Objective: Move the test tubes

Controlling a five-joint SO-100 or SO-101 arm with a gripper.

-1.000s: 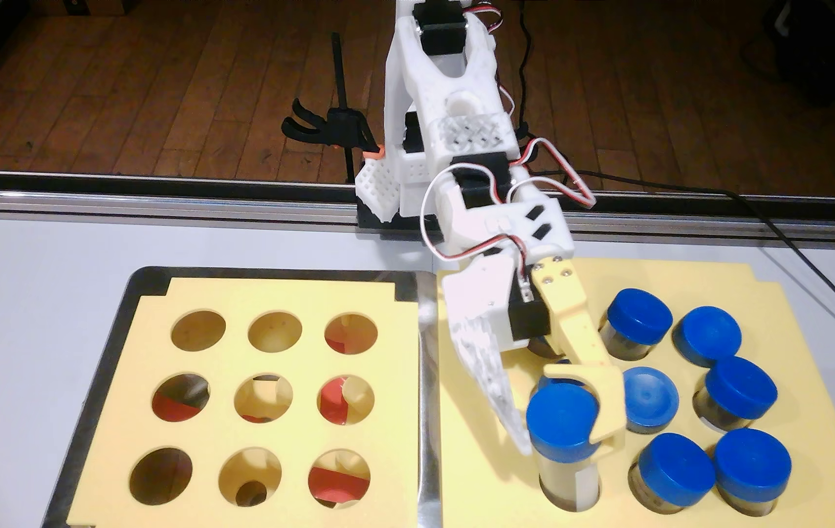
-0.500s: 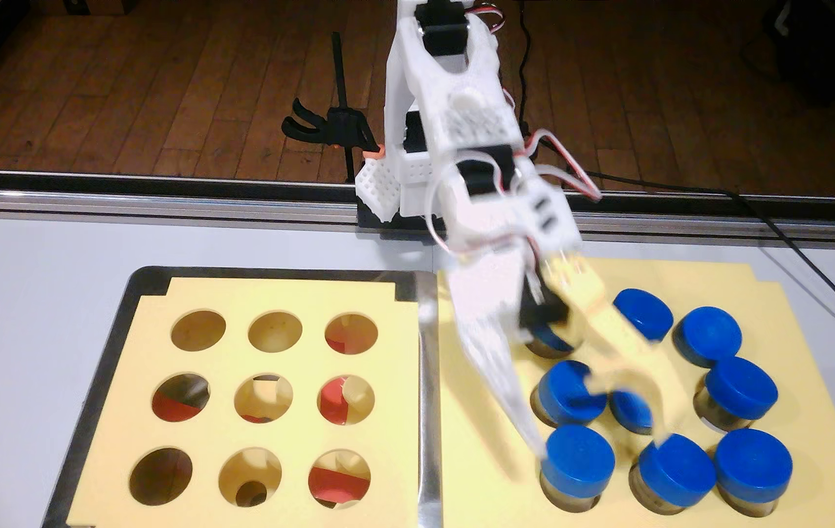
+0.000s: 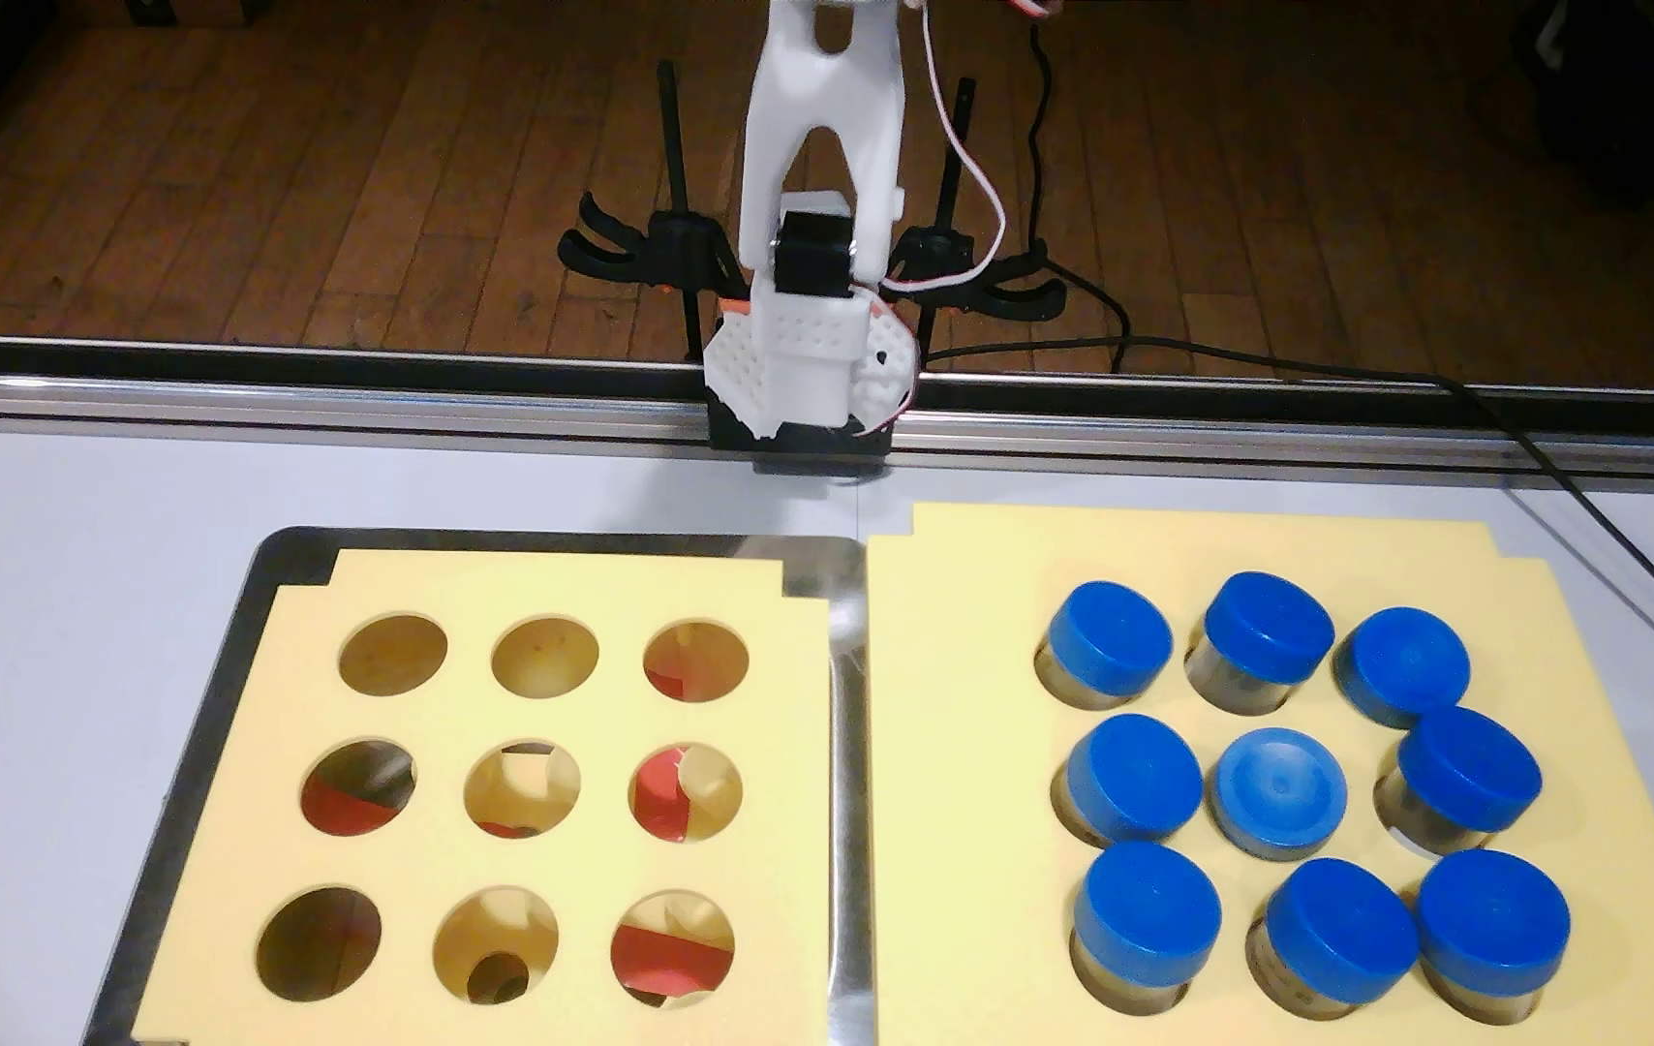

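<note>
My arm (image 3: 818,151) stands upright from its base at the table's (image 3: 48,603) far edge, rising out of the top of the fixed view, so my gripper is out of sight and I cannot tell its state. The nine test tubes (image 3: 1276,795) sit in the right foam board (image 3: 954,754), three rows of three.

The table (image 3: 99,523) is pale grey with a metal rail along its far edge. A dark metal tray (image 3: 843,764) lies on it at left, carrying a pale yellow foam board (image 3: 229,704) with nine round holes. A second foam board (image 3: 954,754) lies just beside it at right; whether a tray sits beneath cannot be told. A dark cable (image 3: 1608,523) crosses the far right corner.
</note>
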